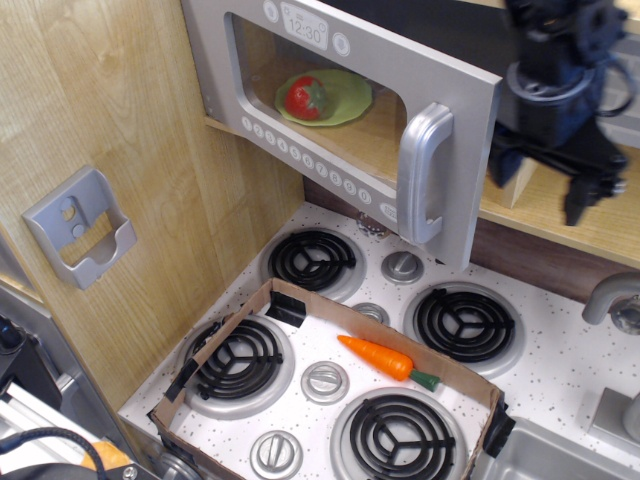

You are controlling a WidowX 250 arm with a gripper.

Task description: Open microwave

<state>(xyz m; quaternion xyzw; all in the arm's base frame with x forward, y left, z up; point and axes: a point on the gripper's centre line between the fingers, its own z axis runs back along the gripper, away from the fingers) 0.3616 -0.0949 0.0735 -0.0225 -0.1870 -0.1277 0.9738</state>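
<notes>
The silver-grey microwave (345, 52) sits at the top, with a clock display reading 12:30 and a row of round white buttons. Its door stands partly open, swung out on the left hinge. Its chunky vertical handle (422, 172) is on the free right edge. Through the window I see a strawberry (305, 97) on a green plate (348, 98). My black gripper (538, 190) hangs just right of the door's free edge, in front of the wooden shelf. Its jaws are open and empty, and it touches neither the handle nor the door.
Below is a white toy stove with black burners (464, 322) and silver knobs. A cardboard frame (250, 312) lies on it, with an orange carrot (383, 358) inside. A grey wall bracket (80, 228) hangs at the left. A faucet (612, 298) and a sink corner are at the right.
</notes>
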